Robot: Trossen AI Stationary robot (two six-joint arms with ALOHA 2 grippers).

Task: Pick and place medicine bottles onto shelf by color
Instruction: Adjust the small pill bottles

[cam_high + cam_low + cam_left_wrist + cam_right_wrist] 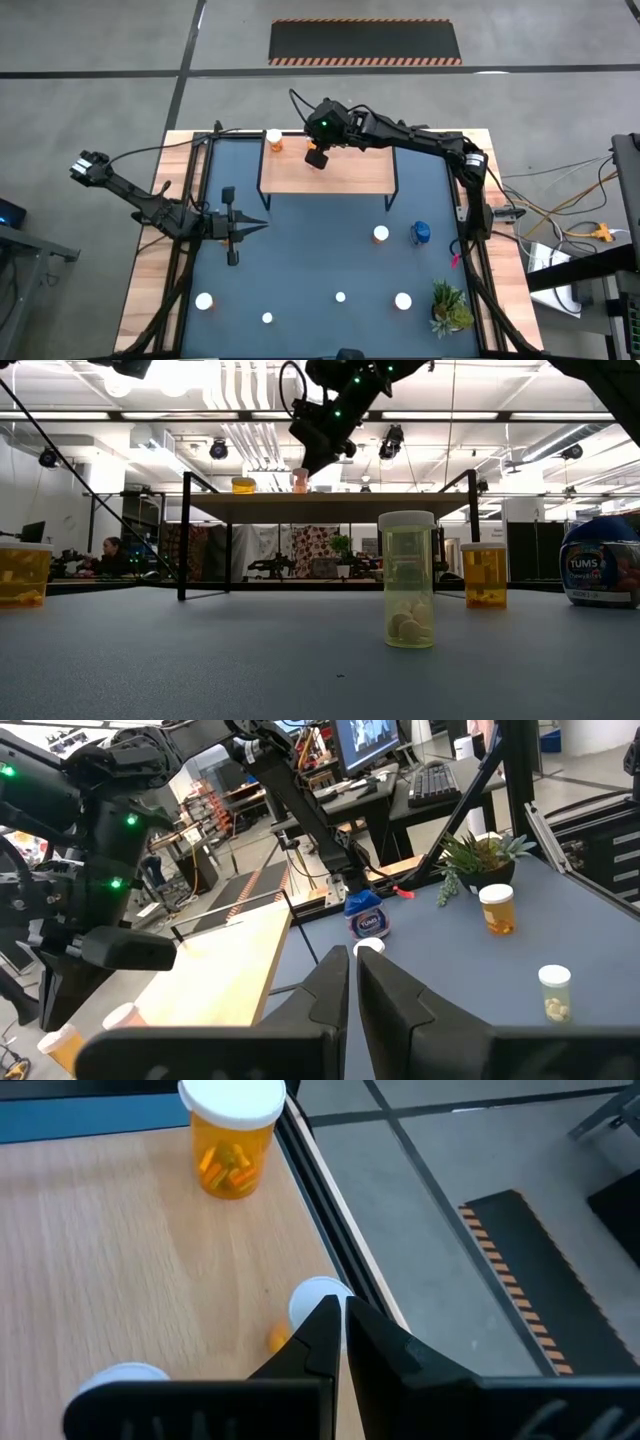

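High view: our right hand (316,156) hovers over the shelf's (340,175) far left part, fingers pressed together and empty, beside an orange bottle (274,140) at the far left corner. Our left hand (258,226), also pressed together, waits over the bench (300,260). Low and right wrist views: three bottles sit on the shelf, the others below. Right wrist view: a second bottle (318,1302) stands just under our fingertips. We should probably rise straight up to avoid tipping it.

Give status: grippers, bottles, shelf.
Right gripper shut, over the shelf, empty. Left gripper shut, waiting over the mat. Three bottles on the shelf's left half; others on the mat. Nothing blocking.
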